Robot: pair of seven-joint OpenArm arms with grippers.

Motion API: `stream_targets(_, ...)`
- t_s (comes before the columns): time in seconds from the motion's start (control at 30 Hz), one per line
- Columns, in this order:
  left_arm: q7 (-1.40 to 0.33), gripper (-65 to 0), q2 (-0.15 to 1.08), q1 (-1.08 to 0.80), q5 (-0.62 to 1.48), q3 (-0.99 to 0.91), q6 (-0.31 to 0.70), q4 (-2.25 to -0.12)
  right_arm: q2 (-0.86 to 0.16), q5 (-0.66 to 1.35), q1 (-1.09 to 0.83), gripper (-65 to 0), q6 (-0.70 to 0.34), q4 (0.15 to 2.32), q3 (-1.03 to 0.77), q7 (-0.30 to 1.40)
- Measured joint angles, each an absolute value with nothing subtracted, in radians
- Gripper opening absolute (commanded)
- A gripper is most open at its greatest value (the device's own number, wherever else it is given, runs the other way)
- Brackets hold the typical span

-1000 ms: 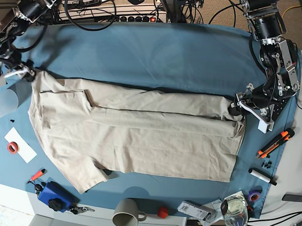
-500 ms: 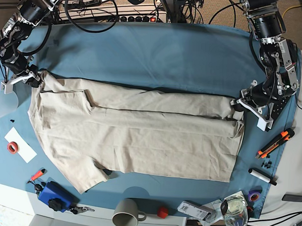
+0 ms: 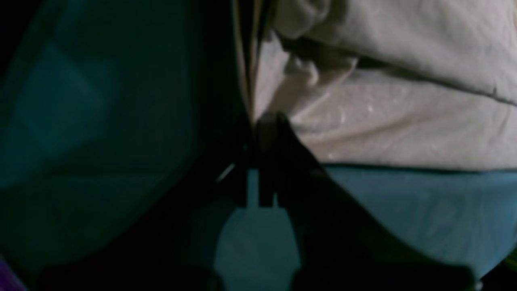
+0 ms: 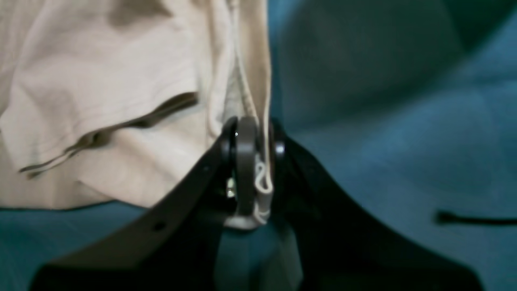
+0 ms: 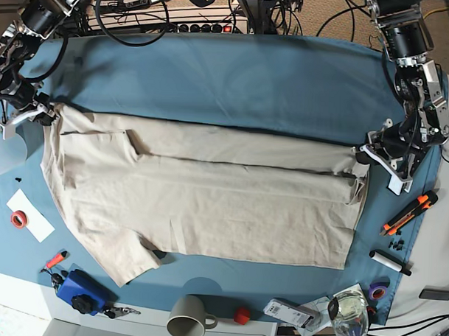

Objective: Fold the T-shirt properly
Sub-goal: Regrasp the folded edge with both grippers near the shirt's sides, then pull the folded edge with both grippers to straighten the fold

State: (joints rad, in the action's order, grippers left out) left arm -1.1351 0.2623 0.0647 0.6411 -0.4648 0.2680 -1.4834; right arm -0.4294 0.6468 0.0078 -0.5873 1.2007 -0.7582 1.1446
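A beige T-shirt [image 5: 201, 200] lies spread across a blue tablecloth [image 5: 235, 80], its far long edge folded in toward the middle, collar end toward the base view's left and hem toward its right, one short sleeve [image 5: 122, 256] sticking out at the near left. The left gripper [image 5: 364, 154] is clenched on the far hem corner; its wrist view shows dark jaws pressed together with beige cloth [image 3: 383, 101] running up from the tips, though that picture is dim and blurred and its left half is nearly black. The right gripper [image 5: 48, 115] pinches the far shoulder corner, and its wrist view shows a doubled fabric edge [image 4: 258, 121] caught between the closed jaws, with creased cloth bunched to the side. Along the near table edge stand a grey mug [image 5: 188, 317], its inside looking empty, and a clear glass [image 5: 349, 309] whose contents cannot be made out; both sit on the cloth at its front edge. A tape roll [image 5: 19, 219] rests on a white card [image 5: 29, 215] at the left. An orange cutter [image 5: 409, 212] and a marker [image 5: 389, 262] lie to the right of the hem. The blue object [image 5: 81, 290] near the front left is too small to identify. The fabric shows light wrinkles and a long crease along the fold.
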Motion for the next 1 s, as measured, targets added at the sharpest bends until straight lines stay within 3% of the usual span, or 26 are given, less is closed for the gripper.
stream_targets(1.0,-1.211,-65.0,0.319,-0.046,0.708,-0.464,0.286,-1.587,-0.434,0.694,-0.009,-65.0,-0.569,1.342,-0.756,1.355)
